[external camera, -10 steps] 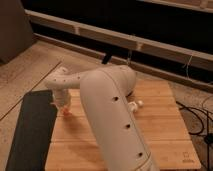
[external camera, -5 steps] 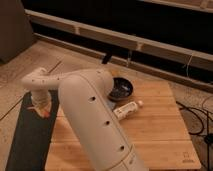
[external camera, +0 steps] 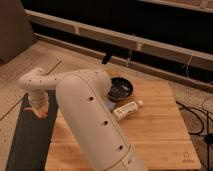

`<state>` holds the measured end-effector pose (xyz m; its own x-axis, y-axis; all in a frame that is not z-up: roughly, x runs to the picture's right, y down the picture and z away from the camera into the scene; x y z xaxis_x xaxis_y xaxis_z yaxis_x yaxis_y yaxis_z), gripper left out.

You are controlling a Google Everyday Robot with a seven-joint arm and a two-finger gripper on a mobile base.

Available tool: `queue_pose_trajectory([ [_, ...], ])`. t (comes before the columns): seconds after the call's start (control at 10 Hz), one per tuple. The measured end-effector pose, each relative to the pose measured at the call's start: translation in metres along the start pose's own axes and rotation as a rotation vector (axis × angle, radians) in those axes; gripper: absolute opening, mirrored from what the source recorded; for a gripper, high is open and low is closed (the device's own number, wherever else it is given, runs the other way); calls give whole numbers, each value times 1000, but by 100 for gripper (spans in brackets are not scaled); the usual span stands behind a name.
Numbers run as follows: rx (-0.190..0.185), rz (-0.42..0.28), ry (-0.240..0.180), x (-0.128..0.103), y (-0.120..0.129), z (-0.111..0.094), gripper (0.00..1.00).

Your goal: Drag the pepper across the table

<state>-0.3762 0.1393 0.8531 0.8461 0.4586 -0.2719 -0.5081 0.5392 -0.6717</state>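
The arm has swung left and is now almost still: the gripper (external camera: pixel 39 111) was over the left part of the table (external camera: pixel 160 135) and now hangs past the table's left edge, above the dark mat (external camera: pixel 25 145).

An orange-red bit shows right at the gripper tip: that looks like the pepper (external camera: pixel 40 114), and it has travelled with the gripper through all three frames. It now sits at or just off the left edge, over the mat.

Finger state: cannot tell, the wrist hides the tips. Can't confirm whether the pepper is pinched or just pushed, or whether it touches a surface.

Unmoved: white bottle (external camera: pixel 126 110) lying on its side mid-table, dark bowl (external camera: pixel 120 89) near the far edge. A blue patch shows beside the bottle, mostly hidden by the arm.

Progress, my read: the drag itself looks essentially done, pepper displaced well leftward. It may have overshot the wood. Left: retract.
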Motion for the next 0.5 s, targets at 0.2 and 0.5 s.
queue_pose_trajectory([
  [0.2, 0, 0, 0, 0, 0, 0, 77],
  [0.5, 0, 1, 0, 0, 0, 1, 80],
])
